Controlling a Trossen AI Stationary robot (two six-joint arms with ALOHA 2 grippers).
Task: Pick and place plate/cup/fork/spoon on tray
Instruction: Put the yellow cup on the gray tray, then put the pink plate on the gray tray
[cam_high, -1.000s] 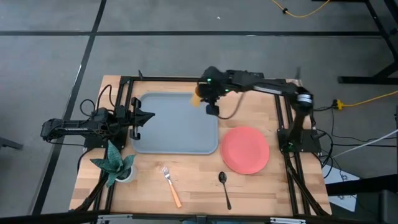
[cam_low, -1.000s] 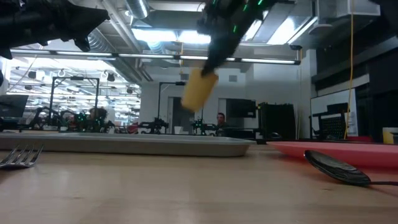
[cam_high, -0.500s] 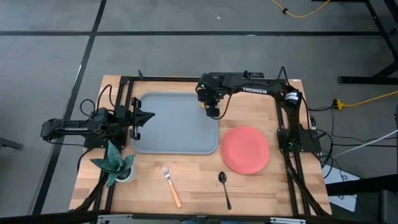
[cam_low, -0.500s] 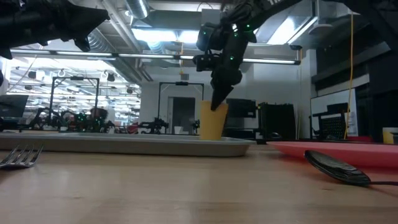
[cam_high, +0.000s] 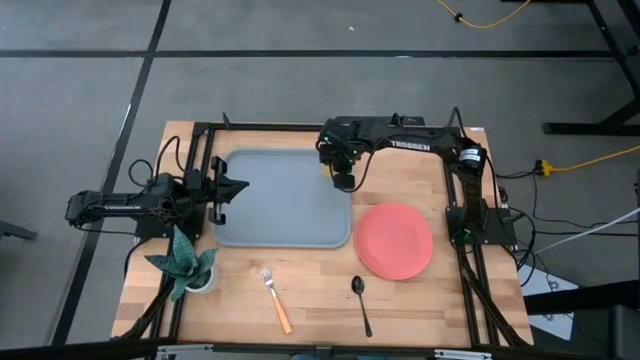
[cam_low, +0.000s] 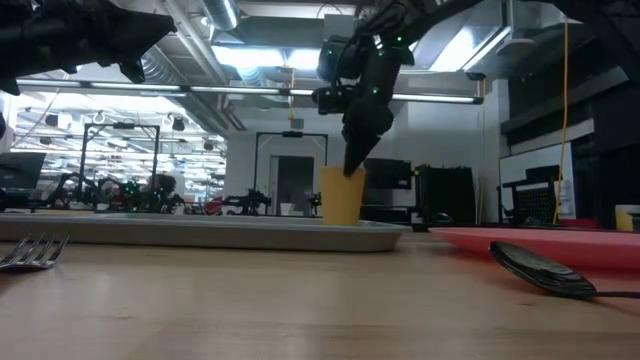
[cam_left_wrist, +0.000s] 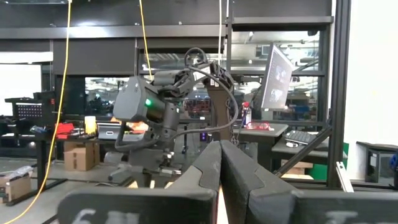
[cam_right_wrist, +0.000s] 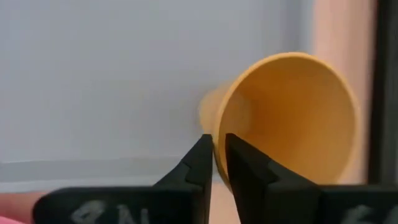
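My right hand (cam_low: 347, 170) over tray's (cam_high: 270, 215) far right corner, fingers pinching rim of cup (cam_low: 341, 195). Cup upright, base on tray. Left hand (cam_high: 222, 190) parked at tray's left edge, fingers pressed together, holding nothing. Plate (cam_high: 394, 241) on worktop (cam_high: 320, 300) just right of tray. Fork (cam_high: 274, 298) and spoon (cam_high: 361, 303) near front edge, well apart from tray.

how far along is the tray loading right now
Nothing is fully finished. In hand: the small yellow-orange cup stands upright on the grey-blue rectangular tray near its far right corner, with the right gripper pinching its rim. Left: the coral round plate, the orange-handled fork and the dark slim spoon lie on the wooden table. The left gripper waits at the tray's left edge.
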